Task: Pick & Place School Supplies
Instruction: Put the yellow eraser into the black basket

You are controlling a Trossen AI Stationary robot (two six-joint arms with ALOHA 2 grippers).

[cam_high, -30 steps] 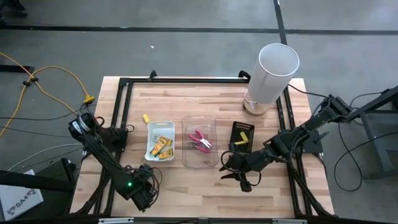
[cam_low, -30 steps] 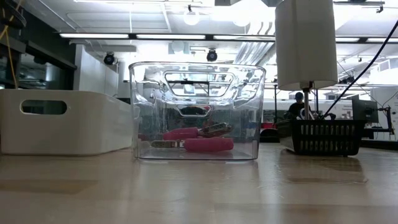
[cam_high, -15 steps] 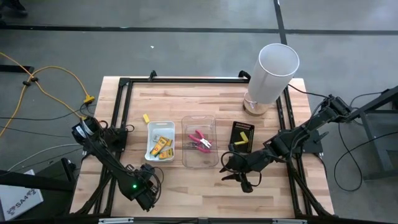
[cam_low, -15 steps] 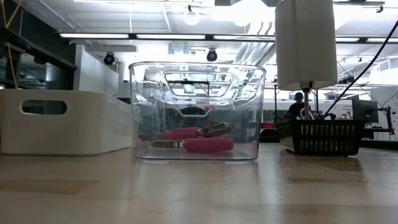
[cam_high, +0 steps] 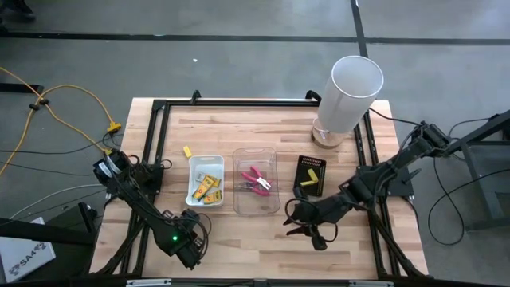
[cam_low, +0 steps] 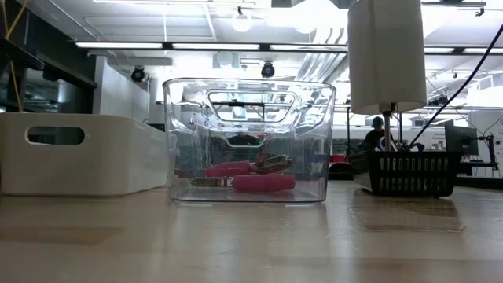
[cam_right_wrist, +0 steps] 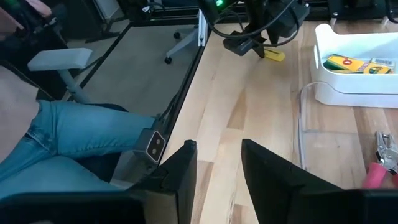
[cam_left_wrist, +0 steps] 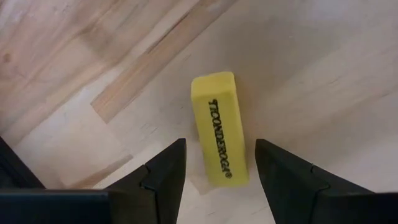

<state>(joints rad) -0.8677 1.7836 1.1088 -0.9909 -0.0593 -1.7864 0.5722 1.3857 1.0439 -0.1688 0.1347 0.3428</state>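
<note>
Yellow block: lay flat on the table, off the front-left corner of the white tray; judged light, stiff, not fragile; best pinched across its long sides.
Left pincer: stood apart, straddling the block, not clamped.
Right pincer: apart, empty, well right of the white tray.
Count: one block; one yellow stick behind the tray; at least two yellow boxes inside; one pair of pink pliers; one black box.

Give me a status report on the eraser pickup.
Left gripper open, over yellow eraser, not gripping. Right gripper open, empty, beside clear tray. Nothing blocking the eraser.
</note>
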